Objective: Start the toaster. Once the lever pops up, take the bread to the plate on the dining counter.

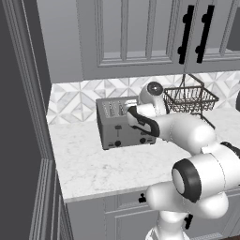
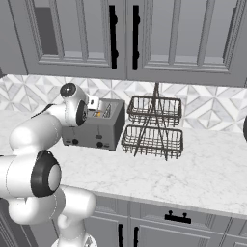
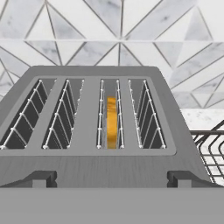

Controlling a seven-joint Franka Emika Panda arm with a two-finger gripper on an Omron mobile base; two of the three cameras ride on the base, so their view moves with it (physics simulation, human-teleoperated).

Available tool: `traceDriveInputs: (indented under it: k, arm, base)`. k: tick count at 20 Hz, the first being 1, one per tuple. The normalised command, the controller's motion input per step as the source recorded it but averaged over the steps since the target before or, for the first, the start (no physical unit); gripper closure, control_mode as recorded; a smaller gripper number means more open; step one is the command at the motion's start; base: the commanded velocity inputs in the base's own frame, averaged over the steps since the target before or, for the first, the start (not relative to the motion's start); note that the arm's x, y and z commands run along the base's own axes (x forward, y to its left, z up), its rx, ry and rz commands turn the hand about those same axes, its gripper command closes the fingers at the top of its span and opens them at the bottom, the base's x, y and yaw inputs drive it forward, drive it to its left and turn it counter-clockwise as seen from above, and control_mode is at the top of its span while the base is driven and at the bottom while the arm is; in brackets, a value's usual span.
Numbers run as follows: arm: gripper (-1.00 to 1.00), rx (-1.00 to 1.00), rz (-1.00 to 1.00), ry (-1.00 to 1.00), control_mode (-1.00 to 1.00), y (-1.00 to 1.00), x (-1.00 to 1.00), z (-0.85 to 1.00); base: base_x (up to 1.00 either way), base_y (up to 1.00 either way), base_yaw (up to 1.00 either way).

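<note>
The grey four-slot toaster (image 1: pixel 123 133) (image 2: pixel 94 130) (image 3: pixel 89 109) stands on the marble worktop against the tiled wall. An orange-brown edge of the bread (image 3: pixel 112 122) (image 2: pixel 98 114) stands upright deep in the third slot from the left in the hand view. My gripper (image 1: pixel 129 108) (image 2: pixel 94 103) (image 3: pixel 112 179) hovers just above the toaster's front top edge, pointing down at the slots. It is open, with its fingertips (image 3: pixel 42 178) wide apart and nothing between them. The toaster's front levers can be seen below my arm in the left base view. The plate and the dining counter are out of view.
A two-tier black wire basket rack (image 1: pixel 190 98) (image 2: pixel 154 128) (image 3: pixel 210 148) stands right beside the toaster. Grey wall cabinets (image 2: pixel 116 38) hang overhead. A tall grey panel (image 1: pixel 28 117) closes the worktop's left end. Bare marble worktop (image 1: pixel 93 164) lies in front of the toaster.
</note>
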Motion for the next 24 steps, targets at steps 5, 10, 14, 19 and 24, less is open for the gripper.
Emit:
traceDriveInputs:
  k: [5, 10, 14, 19, 24]
  arm:
    - [-1.00, 0.00, 0.00, 0.00, -1.00, 0.00, 0.00, 0.00]
    - [-1.00, 0.00, 0.00, 0.00, -1.00, 0.00, 0.00, 0.00]
    - [-1.00, 0.00, 0.00, 0.00, -1.00, 0.00, 0.00, 0.00]
    - [-1.00, 0.00, 0.00, 0.00, -1.00, 0.00, 0.00, 0.00]
    - [-1.00, 0.00, 0.00, 0.00, -1.00, 0.00, 0.00, 0.00]
  base:
    - [0.00, 0.00, 0.00]
    - [0.00, 0.00, 0.00]
    - [0.00, 0.00, 0.00]
    - [0.00, 0.00, 0.00]
    - [0.00, 0.00, 0.00]
